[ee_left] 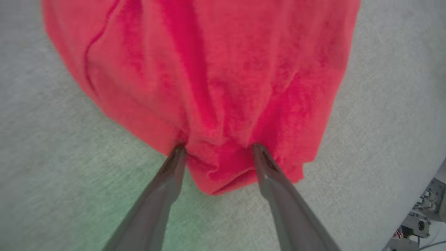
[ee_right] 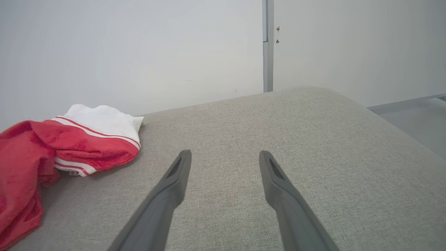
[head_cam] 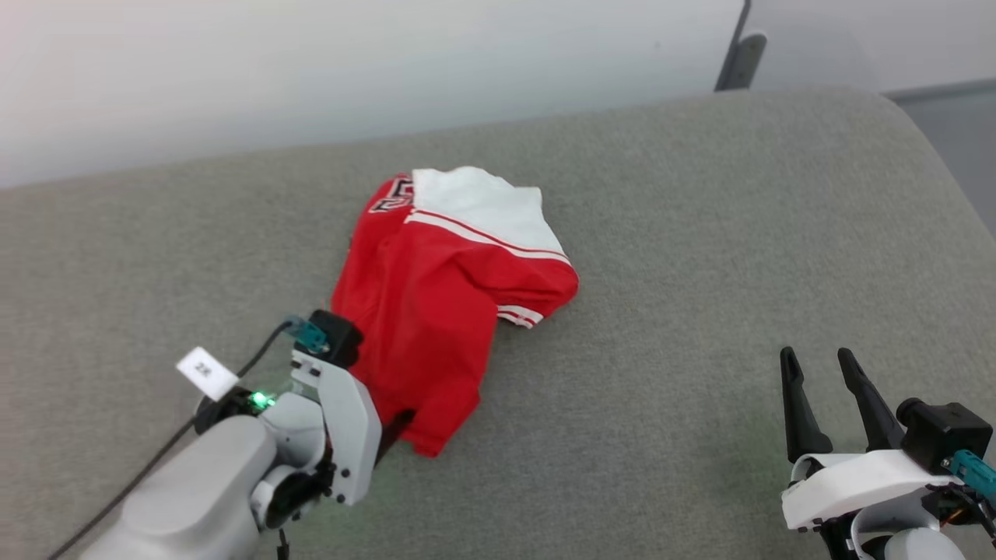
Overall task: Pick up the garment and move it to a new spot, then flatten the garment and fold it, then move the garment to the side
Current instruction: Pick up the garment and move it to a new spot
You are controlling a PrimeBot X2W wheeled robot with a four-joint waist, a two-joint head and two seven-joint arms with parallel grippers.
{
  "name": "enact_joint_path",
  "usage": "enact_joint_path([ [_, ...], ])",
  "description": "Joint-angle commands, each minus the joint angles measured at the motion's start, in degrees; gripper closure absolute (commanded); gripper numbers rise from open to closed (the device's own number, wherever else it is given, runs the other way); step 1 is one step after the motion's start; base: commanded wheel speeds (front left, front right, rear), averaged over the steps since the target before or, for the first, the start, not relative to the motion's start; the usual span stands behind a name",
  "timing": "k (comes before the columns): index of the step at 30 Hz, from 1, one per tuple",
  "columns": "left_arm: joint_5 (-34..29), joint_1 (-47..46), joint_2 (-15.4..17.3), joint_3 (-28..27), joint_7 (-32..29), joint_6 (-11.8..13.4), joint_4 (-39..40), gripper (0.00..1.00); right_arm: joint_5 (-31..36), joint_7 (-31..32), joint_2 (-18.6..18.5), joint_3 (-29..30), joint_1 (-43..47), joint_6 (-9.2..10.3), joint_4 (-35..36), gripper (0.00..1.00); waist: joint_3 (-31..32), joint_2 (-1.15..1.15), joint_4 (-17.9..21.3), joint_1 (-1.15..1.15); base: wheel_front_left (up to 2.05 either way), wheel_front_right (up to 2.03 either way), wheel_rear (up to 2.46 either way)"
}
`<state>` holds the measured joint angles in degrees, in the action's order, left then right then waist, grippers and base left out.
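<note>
Left gripper (ee_left: 217, 149), jaws spread, is seen straddling the hem of the crumpled garment (ee_left: 216, 87) on the grey cushion (head_cam: 700, 233), apparently unclenched to leave it there, while the right gripper (head_cam: 815, 355) is held open, aside.

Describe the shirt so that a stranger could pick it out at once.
Look at the wide grey cushioned top below the white wall. Left of its middle lies a crumpled shirt, the left hand at its near end. It is bright red with a white sleeve and striped trim, the only red thing there.
</note>
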<state>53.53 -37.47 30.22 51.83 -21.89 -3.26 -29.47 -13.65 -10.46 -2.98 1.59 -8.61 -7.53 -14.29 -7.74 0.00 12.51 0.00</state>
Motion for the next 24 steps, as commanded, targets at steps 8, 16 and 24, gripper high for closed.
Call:
enact_joint_path([
  [8,1.79,2.94,3.46,-4.41,7.70,0.16,5.91,0.00,1.05,1.73,-0.51,0.57,2.95,0.08,1.20,0.00,7.01,0.00,-4.54,0.00,0.00,0.00,0.00],
  [16,2.03,9.82,9.55,-10.49,19.34,4.63,13.80,0.00,0.42,2.64,-1.55,1.10,4.84,0.08,2.47,0.00,9.74,0.00,-7.93,0.00,0.00,0.00,0.00],
  [24,3.27,20.88,15.78,-17.20,31.66,10.53,20.42,0.00,0.10,2.41,-2.17,2.30,6.14,0.08,3.11,0.00,11.15,0.00,-11.06,0.00,0.00,0.00,0.00],
])
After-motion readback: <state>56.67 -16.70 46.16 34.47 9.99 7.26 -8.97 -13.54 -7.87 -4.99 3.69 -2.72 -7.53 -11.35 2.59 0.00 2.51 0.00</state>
